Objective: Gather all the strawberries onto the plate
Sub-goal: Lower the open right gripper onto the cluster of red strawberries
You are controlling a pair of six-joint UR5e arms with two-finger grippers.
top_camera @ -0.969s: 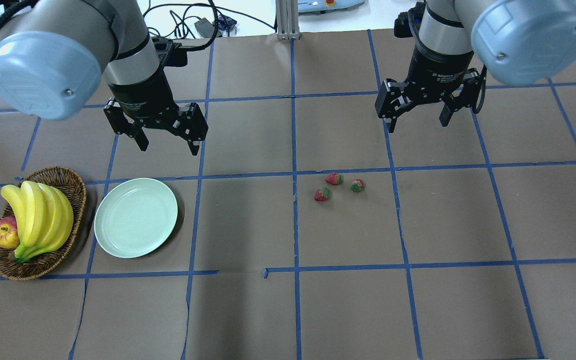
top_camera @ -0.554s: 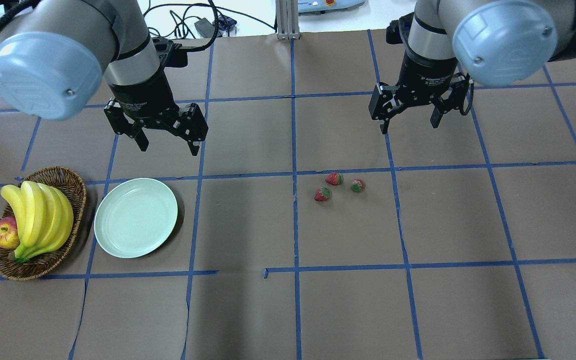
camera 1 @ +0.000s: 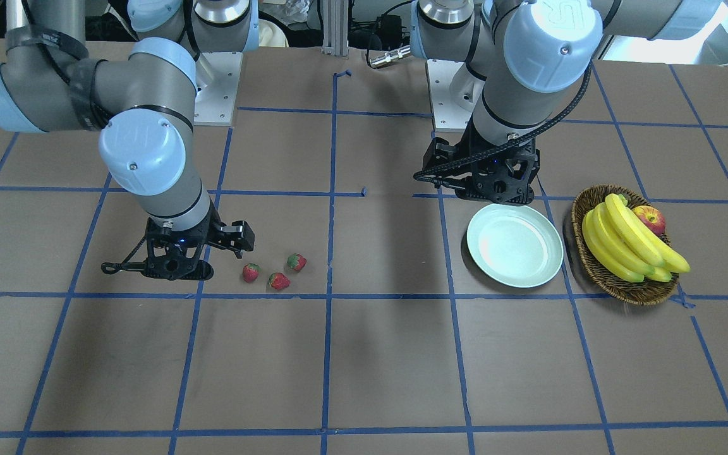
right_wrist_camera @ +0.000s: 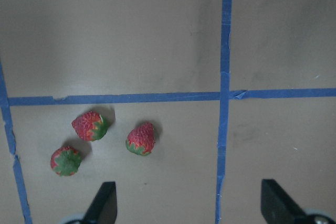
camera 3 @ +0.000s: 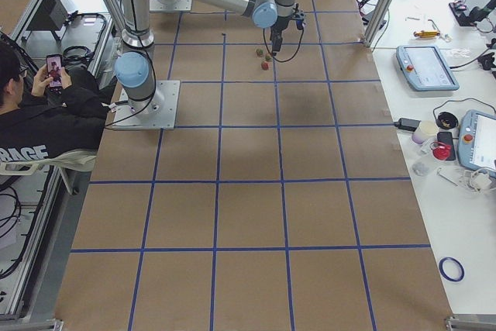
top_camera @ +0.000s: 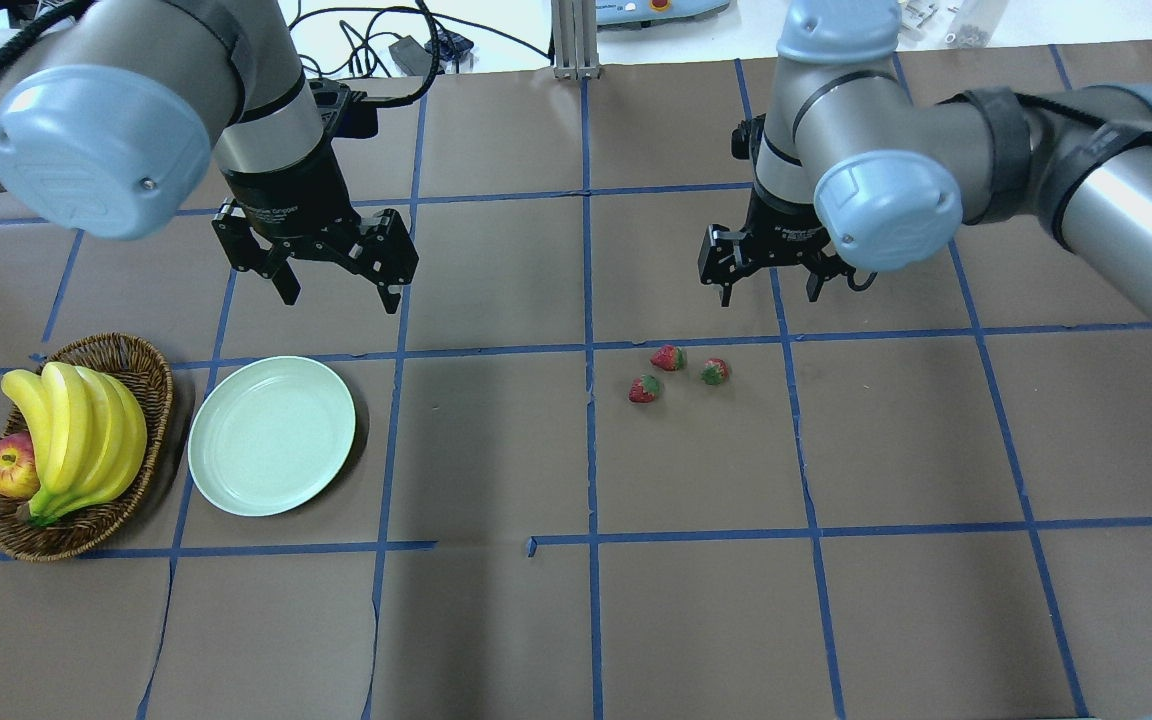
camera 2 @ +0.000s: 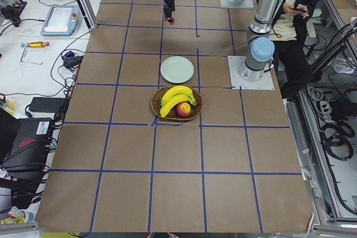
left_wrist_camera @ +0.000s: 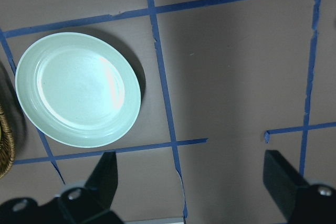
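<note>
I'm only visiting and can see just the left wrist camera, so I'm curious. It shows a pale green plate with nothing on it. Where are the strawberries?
Observer: Three strawberries lie in a small cluster well away from the plate, toward the robot's right side.
Visitor: Is anything about to pick them up?
Observer: The right pincer hangs close by them, open and empty, touching none.
Visitor: What's the brown woven bit at my picture's left edge?
Observer: A wicker basket beside the plate, holding bananas and an apple.
</note>
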